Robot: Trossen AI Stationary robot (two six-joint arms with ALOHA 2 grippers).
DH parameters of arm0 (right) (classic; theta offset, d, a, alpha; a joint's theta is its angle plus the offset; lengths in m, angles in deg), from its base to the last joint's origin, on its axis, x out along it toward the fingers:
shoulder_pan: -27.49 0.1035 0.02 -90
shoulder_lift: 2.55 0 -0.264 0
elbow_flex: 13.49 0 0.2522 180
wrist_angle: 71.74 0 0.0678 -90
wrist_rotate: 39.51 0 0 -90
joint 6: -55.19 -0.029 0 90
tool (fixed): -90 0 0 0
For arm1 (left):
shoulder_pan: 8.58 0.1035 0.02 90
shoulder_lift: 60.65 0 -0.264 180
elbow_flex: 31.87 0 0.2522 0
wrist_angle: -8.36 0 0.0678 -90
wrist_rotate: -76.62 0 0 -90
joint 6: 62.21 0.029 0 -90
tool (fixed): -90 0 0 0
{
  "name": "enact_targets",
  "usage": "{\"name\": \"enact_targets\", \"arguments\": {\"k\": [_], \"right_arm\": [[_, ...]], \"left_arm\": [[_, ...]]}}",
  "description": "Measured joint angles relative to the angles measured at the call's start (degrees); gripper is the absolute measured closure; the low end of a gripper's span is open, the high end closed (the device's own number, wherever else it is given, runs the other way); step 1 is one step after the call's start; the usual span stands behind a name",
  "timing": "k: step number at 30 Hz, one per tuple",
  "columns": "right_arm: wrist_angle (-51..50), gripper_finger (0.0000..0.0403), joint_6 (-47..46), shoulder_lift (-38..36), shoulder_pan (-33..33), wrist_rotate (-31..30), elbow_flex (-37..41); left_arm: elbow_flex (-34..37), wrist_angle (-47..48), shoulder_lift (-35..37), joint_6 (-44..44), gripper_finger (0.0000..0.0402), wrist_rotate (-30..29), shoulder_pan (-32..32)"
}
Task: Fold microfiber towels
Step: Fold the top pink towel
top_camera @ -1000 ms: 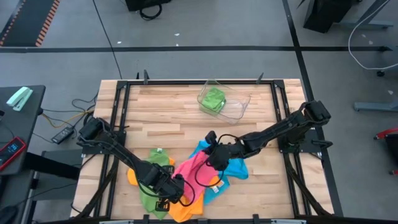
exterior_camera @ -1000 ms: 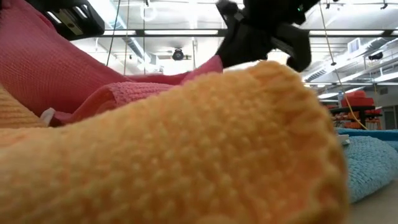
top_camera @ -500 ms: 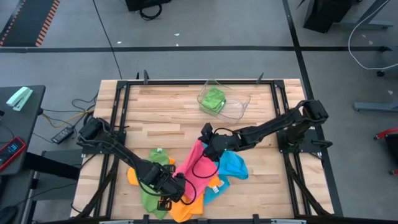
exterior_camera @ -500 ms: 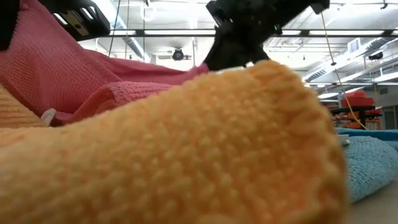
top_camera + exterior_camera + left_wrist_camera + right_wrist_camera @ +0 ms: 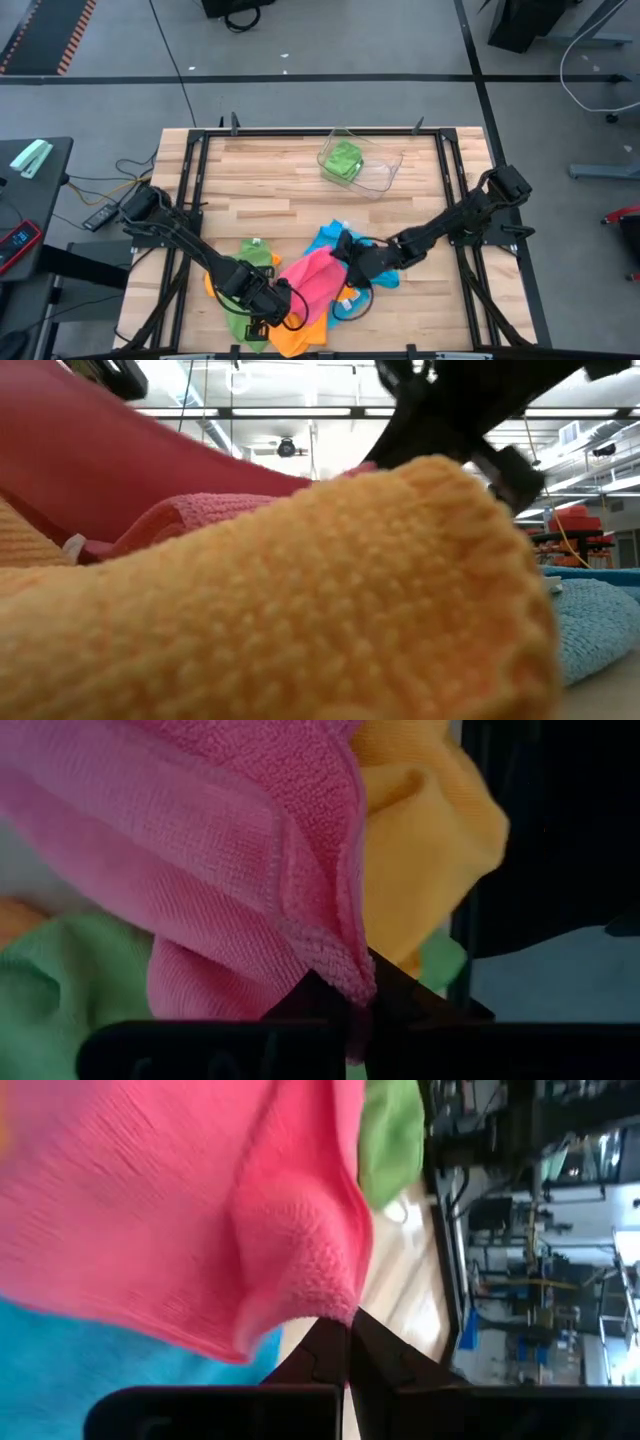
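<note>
High view: nubby pink towel (image 5: 318, 272) (bunched) btwn both grippers.

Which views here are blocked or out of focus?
Low view: the orange towel fills the lower half of the frame, soft and close. Left wrist view: the pink towel is sharp, the rest behind it blurred. High view: clear and evenly lit.

From my overhead feed the pale butcher-block wooden tabletop (image 5: 270, 185) sits in a black metal frame (image 5: 196, 150) on a grey concrete floor (image 5: 320, 40) crossed by a dark seam. There's a small dark side table (image 5: 25, 215) off to one side, black cables (image 5: 105, 180) trailing beside it. Low down I get long fluorescent ceiling strips (image 5: 250, 412) and white roof beams
</note>
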Motion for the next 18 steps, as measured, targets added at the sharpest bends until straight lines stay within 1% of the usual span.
{"name": "enact_targets", "arguments": {"k": [4, 6, 8, 12, 14, 16, 18], "right_arm": [[-1.59, 0.0392, -2.35, 0.0, 2.98, -0.21, 0.0], [-1.56, 0.0392, -1.76, 0.0, 4.45, -3.9, -0.02], [-1.54, 0.0391, -1.4, 0.0, 5.12, -5.12, -0.02], [-2.75, 0.0391, -5.44, 0.0, 4.78, -0.43, -0.02], [-3.07, 0.0391, -7.15, 0.0, 4.69, 0.4, 0.0], [-2.97, 0.0391, -7.94, 0.0, 4.72, 2.12, -0.02], [-2.89, 0.0391, -8.86, 0.0, 4.7, 5.87, -0.02]], "left_arm": [[0.0, 0.69, 1.16, -2.73, 0.0386, -0.04, 0.02], [0.0, 1.53, 1.17, -4.23, 0.0391, 0.06, -0.25], [0.0, 3.29, 1.2, -5.38, 0.0392, 0.94, -0.63], [0.0, 8.74, 1.22, -9.36, 0.0381, 1.62, -1.69], [0.0, 10.97, 1.22, -10.63, 0.0378, 2.1, -2.33], [0.0, 12.74, 1.22, -11.43, 0.0382, 2.15, -2.8], [0.0, 14.27, 1.22, -11.94, 0.0388, 2.16, -3.13]]}}
